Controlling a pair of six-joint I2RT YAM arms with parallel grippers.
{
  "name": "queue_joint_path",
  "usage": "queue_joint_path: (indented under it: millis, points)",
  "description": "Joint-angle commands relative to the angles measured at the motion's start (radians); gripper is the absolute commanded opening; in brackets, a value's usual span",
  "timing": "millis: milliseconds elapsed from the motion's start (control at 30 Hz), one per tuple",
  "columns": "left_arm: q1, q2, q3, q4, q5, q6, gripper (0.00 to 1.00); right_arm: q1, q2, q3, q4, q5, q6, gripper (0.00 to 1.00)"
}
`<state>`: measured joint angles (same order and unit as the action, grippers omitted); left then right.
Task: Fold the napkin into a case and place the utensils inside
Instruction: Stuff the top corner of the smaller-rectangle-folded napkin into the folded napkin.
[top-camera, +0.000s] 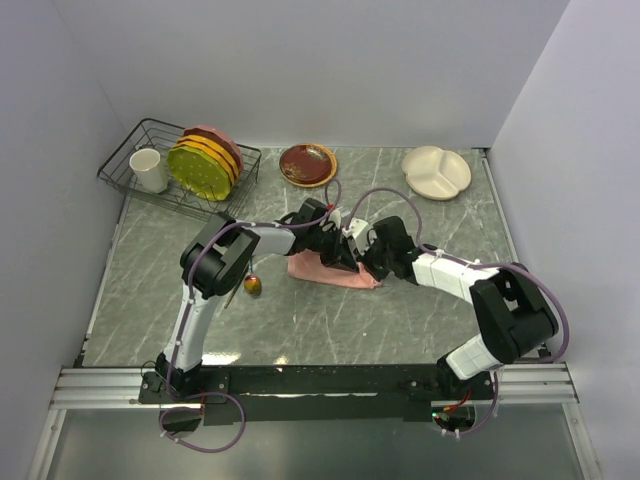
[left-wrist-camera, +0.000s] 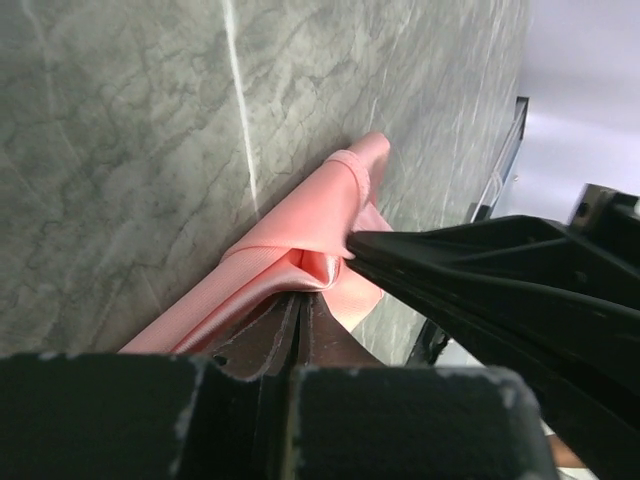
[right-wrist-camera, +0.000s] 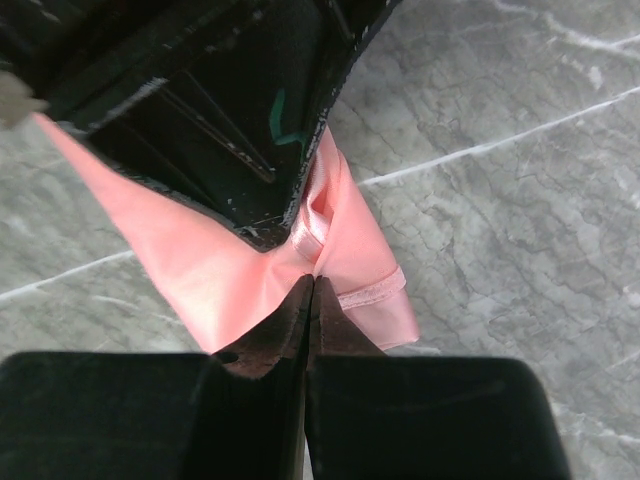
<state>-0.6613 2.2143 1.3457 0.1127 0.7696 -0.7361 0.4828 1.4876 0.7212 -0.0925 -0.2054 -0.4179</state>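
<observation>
Here, mid-frame in the top view, the napkin lies as a creased pink strip on the marble table. Left gripper clenched on a fold of it; right gripper likewise pinching the cloth, just beside

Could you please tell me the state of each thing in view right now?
napkin, partly folded, bunched on the table.
left gripper, shut on the napkin.
right gripper, shut on the napkin.
utensils, on the table, outside the napkin.
cup, upright in the rack.
racked plates, standing on edge.
brown plate, lying flat.
</observation>
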Motion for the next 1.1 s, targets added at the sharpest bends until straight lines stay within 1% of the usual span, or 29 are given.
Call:
queue_joint_path:
  millis: [0, 33, 133, 200, 300, 400, 433, 533, 633, 733, 800, 1067]
  points:
    - [0.014, 0.018, 0.023, 0.032, -0.013, -0.032, 0.06, -0.003, 0.065, 0.056, -0.033, 0.049, -0.027, 0.0]
    - [0.017, 0.015, 0.023, 0.03, -0.013, -0.037, 0.1, -0.003, 0.071, 0.06, -0.041, 0.058, -0.03, 0.0]
    - [0.032, -0.011, 0.013, 0.033, 0.0, -0.037, 0.14, -0.003, 0.089, 0.067, -0.052, 0.084, -0.044, 0.0]
    - [0.042, -0.043, -0.006, 0.048, 0.013, -0.045, 0.16, -0.003, 0.099, 0.072, -0.056, 0.084, -0.05, 0.0]
    - [0.048, -0.08, -0.031, 0.065, 0.028, -0.049, 0.17, -0.003, 0.086, 0.066, -0.046, 0.086, -0.047, 0.0]
    - [0.039, -0.088, -0.03, 0.064, 0.036, -0.042, 0.14, -0.004, 0.068, 0.075, -0.038, 0.072, -0.021, 0.0]
    - [0.034, -0.087, -0.026, 0.067, 0.04, -0.042, 0.11, -0.004, 0.06, 0.078, -0.036, 0.067, -0.012, 0.0]
    - [0.028, -0.068, -0.017, 0.067, 0.042, -0.052, 0.07, -0.007, 0.03, 0.089, -0.027, 0.057, 0.027, 0.0]
    - [0.022, -0.058, -0.014, 0.079, 0.042, -0.06, 0.05, -0.012, 0.01, 0.104, -0.032, 0.055, 0.07, 0.0]
    - [0.019, -0.035, -0.007, 0.079, 0.033, -0.077, 0.04, -0.024, 0.002, 0.118, -0.042, 0.051, 0.105, 0.0]
    - [0.02, -0.021, -0.005, 0.114, 0.034, -0.106, 0.04, -0.029, -0.007, 0.119, -0.044, 0.035, 0.113, 0.0]
    - [0.014, 0.047, 0.049, 0.156, 0.048, -0.172, 0.04, -0.03, 0.0, 0.123, -0.072, 0.001, 0.11, 0.0]
